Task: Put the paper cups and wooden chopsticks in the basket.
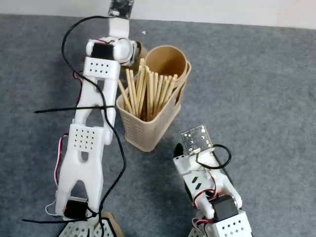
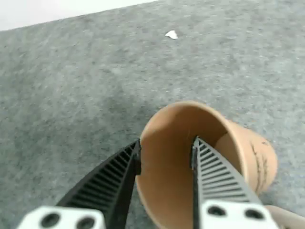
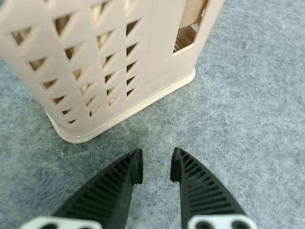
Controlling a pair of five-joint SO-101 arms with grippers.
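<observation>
Grey felt covers the bench [image 1: 261, 74]; the left tool [image 2: 166, 142], spread, straddles the rim of a paper cup [image 2: 243, 152], while the right tool [image 3: 157, 152] hangs slightly parted beside the basket [image 3: 119, 57] of chopsticks [image 1: 148, 94].

A grey carpet [image 1: 256, 89] is stretching across the whole scene and ending at a white strip [image 1: 222, 10] along the far edge. A small white scrap [image 2: 171, 34] is lying on the carpet near that edge.
</observation>
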